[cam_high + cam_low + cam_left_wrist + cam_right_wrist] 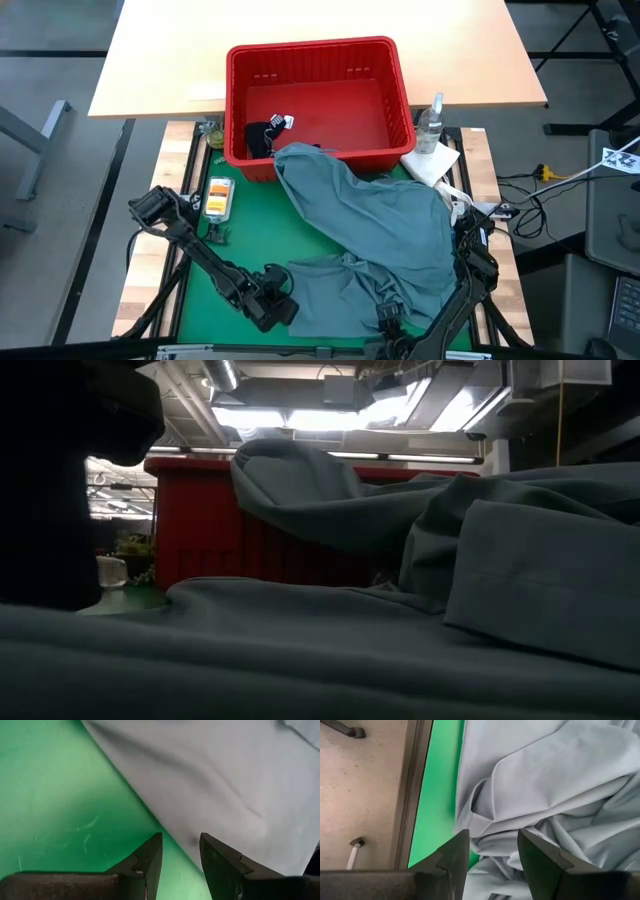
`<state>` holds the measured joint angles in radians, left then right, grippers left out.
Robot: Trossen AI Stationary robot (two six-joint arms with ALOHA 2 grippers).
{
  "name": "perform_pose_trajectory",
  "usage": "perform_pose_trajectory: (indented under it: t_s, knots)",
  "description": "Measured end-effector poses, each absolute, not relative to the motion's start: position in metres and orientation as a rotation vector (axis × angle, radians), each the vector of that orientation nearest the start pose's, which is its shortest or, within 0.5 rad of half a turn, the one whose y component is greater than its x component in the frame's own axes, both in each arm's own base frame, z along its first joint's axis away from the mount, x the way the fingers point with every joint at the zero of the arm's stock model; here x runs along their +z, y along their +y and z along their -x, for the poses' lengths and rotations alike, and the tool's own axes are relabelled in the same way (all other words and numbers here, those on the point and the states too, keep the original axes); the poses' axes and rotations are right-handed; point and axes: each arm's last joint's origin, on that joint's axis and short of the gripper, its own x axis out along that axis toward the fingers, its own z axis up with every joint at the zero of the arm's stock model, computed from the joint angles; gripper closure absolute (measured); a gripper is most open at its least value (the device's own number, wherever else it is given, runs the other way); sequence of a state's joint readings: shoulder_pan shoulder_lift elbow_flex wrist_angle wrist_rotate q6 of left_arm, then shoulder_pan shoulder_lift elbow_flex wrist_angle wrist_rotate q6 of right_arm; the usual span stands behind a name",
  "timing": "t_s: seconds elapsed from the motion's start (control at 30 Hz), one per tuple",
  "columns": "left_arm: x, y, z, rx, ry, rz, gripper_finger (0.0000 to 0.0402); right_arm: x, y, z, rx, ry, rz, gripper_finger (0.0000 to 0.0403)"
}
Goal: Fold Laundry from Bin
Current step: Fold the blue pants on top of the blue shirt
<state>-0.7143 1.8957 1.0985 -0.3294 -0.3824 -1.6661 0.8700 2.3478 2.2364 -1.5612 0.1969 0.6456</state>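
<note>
One big grey-blue garment (375,235) lies across the green surface (245,235), its top end draped over the red bin's (318,60) rim. Its length runs from the bin down toward both arms. The left pincer (181,857) sits open and empty at its near edge. The right pincer (494,855) hangs open, empty, over the folds.

Grey-blue garment (375,235) covers bin (315,55) front rim; dark bundle (262,135) inside too small to identify.
</note>
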Motion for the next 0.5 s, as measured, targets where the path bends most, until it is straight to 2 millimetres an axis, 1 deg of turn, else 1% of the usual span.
perform_pose_trajectory:
  t_s: [0.07,0.33,0.4,0.5]
  knots:
    - [0.135,-0.225,-0.280,0.536,0.881,0.934,0.0276,0.229,0.337,-0.292,0.008,1.484,0.356,0.0235]
    - [0.121,-0.224,-0.288,0.539,0.889,0.935,0.0280,0.229,0.337,-0.292,0.005,1.479,0.359,0.0235]
    - [0.120,-0.223,-0.288,0.526,0.897,0.894,0.0293,0.229,0.336,-0.292,0.001,1.474,0.363,0.0235]
    - [0.121,-0.224,-0.286,0.508,0.894,0.835,0.0331,0.229,0.336,-0.292,0.000,1.473,0.364,0.0235]
